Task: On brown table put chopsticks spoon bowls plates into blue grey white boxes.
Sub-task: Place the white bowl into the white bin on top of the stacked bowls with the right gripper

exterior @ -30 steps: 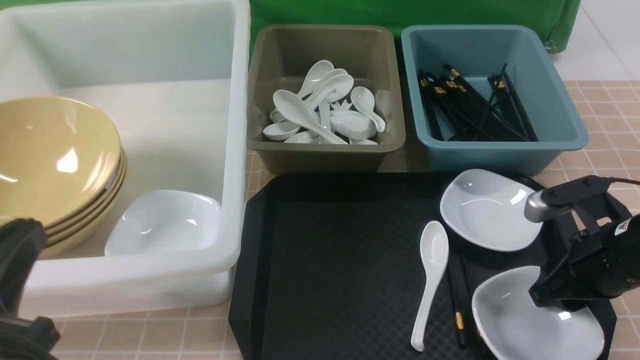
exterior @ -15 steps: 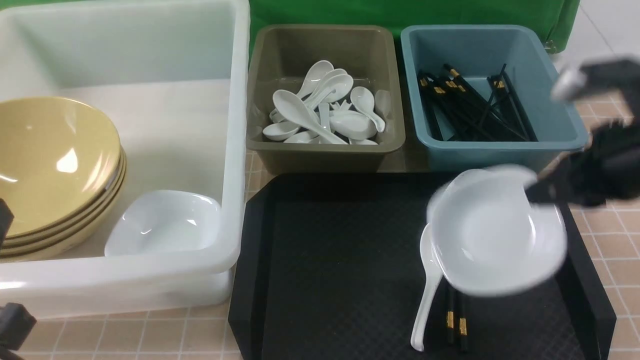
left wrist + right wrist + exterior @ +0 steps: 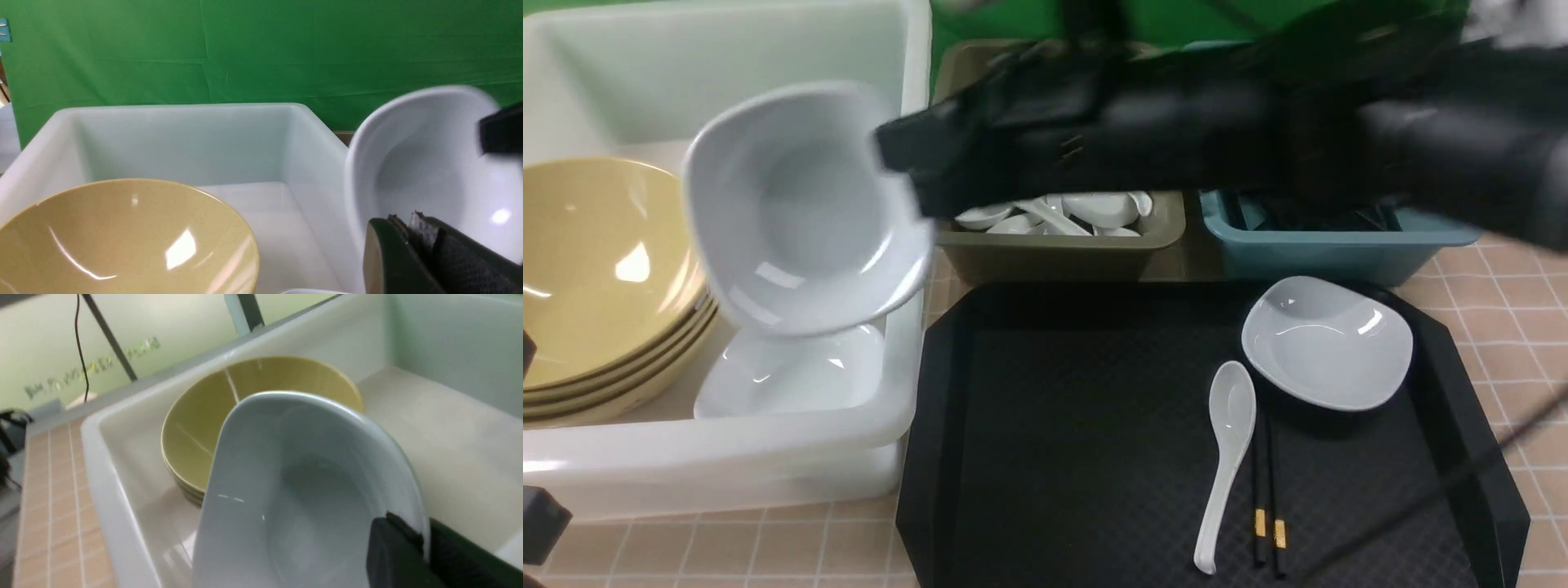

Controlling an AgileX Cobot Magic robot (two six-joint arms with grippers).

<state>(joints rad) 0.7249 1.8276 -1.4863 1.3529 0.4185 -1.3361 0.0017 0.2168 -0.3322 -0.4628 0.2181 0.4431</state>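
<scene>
- The right gripper (image 3: 905, 173) is clamped on the rim of a small white plate (image 3: 792, 212); the right wrist view shows a dark finger (image 3: 394, 547) pressed over that edge.
- The right arm reaches across the front view from the right. It is blurred and hides most of the grey box (image 3: 1062, 253) and the blue box (image 3: 1339, 249).
- The plate hangs tilted, with its hollow turned toward the front camera. The pinched edge is on the robot's right.
- It is in the air over the near right corner of the white tub (image 3: 727, 465), apart from everything in the tub.
- Directly below it a second plate (image 3: 792, 376) lies on the tub floor. Just beside that, on the left, stands a stack of yellow bowls (image 3: 596, 261).
- The left gripper (image 3: 425, 249) is closed. It shows only as a dark mass low in the left wrist view, in front of the tub's left part.
- Well apart from both grippers, a black tray (image 3: 1078, 425) on the brown table (image 3: 1519, 286) carries a third plate (image 3: 1327, 343).
- Also on the tray, a white spoon (image 3: 1227, 441) lies just beside a pair of chopsticks (image 3: 1267, 490).
- More white spoons (image 3: 1086, 212) lie in the grey box.
</scene>
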